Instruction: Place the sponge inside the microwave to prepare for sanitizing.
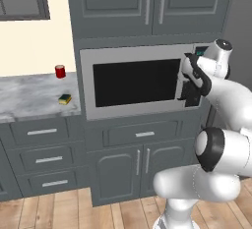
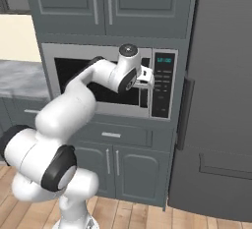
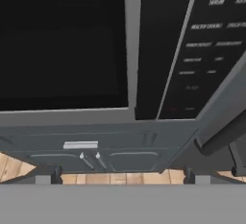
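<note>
claw (image 3: pixel 122 172) wide open, empty, up at shut microwave (image 1: pixel 135 82) handle side; sponge (image 1: pixel 65 99) far left on counter (image 1: pixel 29 98).

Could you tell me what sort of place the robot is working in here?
A rendered home kitchen: a built-in microwave set among grey cabinets, a marble-look counter carrying a sponge, and wooden flooring.

The sponge (image 1: pixel 65 99) lies on the counter (image 1: pixel 29 100) left of the shut microwave (image 1: pixel 135 82).
</note>
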You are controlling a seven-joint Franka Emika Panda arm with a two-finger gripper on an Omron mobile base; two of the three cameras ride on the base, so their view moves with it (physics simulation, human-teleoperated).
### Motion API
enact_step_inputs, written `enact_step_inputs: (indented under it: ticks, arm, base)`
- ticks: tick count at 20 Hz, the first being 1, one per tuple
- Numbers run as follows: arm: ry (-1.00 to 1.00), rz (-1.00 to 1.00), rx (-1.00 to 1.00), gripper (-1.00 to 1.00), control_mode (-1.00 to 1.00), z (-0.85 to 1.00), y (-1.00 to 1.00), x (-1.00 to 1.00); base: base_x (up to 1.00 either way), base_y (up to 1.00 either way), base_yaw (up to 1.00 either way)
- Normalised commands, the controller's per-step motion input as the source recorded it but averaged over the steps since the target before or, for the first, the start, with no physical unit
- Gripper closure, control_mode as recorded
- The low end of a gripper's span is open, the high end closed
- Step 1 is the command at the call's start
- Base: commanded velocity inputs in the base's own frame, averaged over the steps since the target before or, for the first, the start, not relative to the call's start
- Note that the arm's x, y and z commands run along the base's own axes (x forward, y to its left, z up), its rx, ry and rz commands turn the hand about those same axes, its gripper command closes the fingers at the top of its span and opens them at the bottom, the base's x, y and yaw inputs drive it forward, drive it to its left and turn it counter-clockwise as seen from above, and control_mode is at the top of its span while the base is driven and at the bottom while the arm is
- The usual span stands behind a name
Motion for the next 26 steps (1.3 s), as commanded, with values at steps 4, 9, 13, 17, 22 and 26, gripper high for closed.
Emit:
enact_step_inputs:
  ticks: [4,9,13,17,22,26]
  arm:
    - [0.0,-0.05,0.0,-1.0,-1.0,-0.2,-0.12,0.54]
    - [0.0,-0.06,0.0,-1.0,-1.0,-0.23,-0.12,0.52]
    - [0.0,-0.04,0.02,-1.0,-1.0,-0.24,-0.14,0.48]
    - [-0.01,0.0,0.04,-1.0,-1.0,-0.21,-0.12,0.43]
    - [-0.05,0.0,0.03,-1.0,-1.0,-0.18,-0.18,0.36]
    - [-0.07,0.0,0.0,-1.0,-1.0,-0.18,-0.12,0.36]
  base:
    - [0.0,0.0,0.0]
    - [0.0,0.0,0.0]
    - [0.0,0.0,0.0]
    - [0.0,0.0,0.0]
    - [0.0,0.0,0.0]
    - [0.0,0.0,0.0]
